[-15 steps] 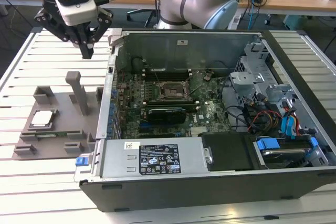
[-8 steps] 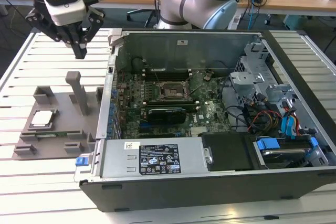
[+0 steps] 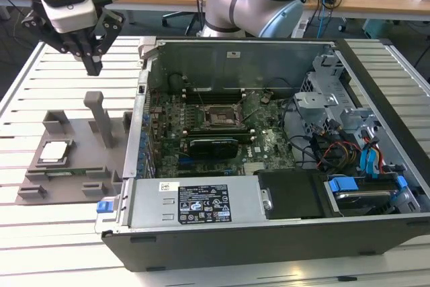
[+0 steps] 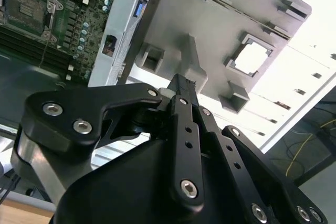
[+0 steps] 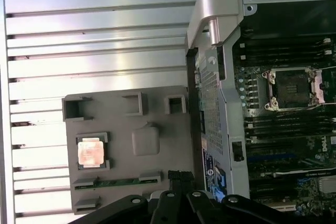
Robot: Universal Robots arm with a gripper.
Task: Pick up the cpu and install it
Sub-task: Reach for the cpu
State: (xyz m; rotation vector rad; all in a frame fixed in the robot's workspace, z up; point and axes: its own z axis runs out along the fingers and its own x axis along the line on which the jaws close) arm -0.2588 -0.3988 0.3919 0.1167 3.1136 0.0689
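The cpu (image 3: 55, 152) is a small silvery square lying flat in a recess of a grey holder plate (image 3: 77, 132), at the exterior view's left, outside the computer case. Both wrist views show the cpu (image 4: 253, 57) (image 5: 90, 152) in its recess. My gripper (image 3: 94, 66) hangs well above the plate, behind the cpu, with its black fingers together and nothing between them. The gripper (image 4: 181, 83) (image 5: 178, 173) tip points down near the plate's upright post. The empty socket (image 3: 218, 117) (image 5: 290, 87) sits on the motherboard inside the open case.
The open computer case (image 3: 201, 203) lies on a slatted white table (image 3: 60, 247). A grey post (image 3: 102, 120) stands on the holder plate, and a green memory stick (image 5: 118, 182) lies in it. Inside the case are a long black card (image 3: 213, 144), cables and drive bays (image 3: 363, 166).
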